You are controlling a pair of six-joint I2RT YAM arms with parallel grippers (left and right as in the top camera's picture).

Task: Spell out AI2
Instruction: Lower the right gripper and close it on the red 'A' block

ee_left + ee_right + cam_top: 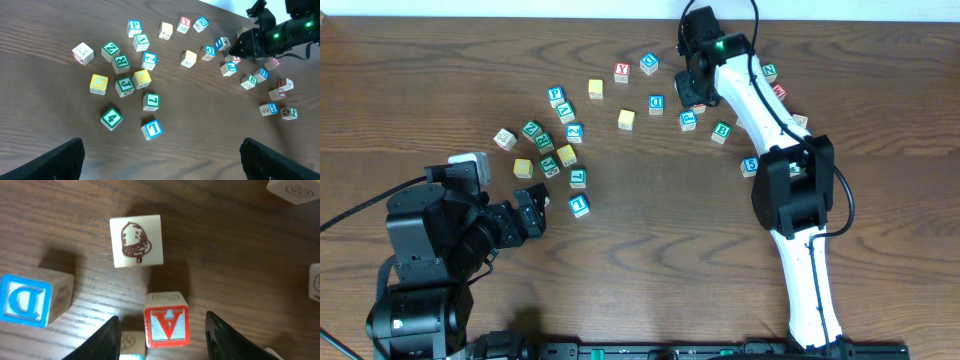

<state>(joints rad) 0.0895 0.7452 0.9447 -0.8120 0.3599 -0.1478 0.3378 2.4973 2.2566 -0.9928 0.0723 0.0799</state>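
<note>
Small wooden cube with red "A" face (166, 326) lies centred between right gripper (162, 322) fingers. Jaws part-open, gaps both sides, nothing held. Left gripper (532, 210) wide open, well apart.

A dark brown wooden table (650, 250) fills nearly every view, its grain running crosswise and its top somewhat glossy. Beyond the right gripper (692, 92), past the table's far edge, runs a pale strip (470, 8) (wall or floor, cannot tell which). The light is soft and even, with short, faint shadows. Just beside one finger of that gripper the wood carries a bright sheen (92, 312).
</note>
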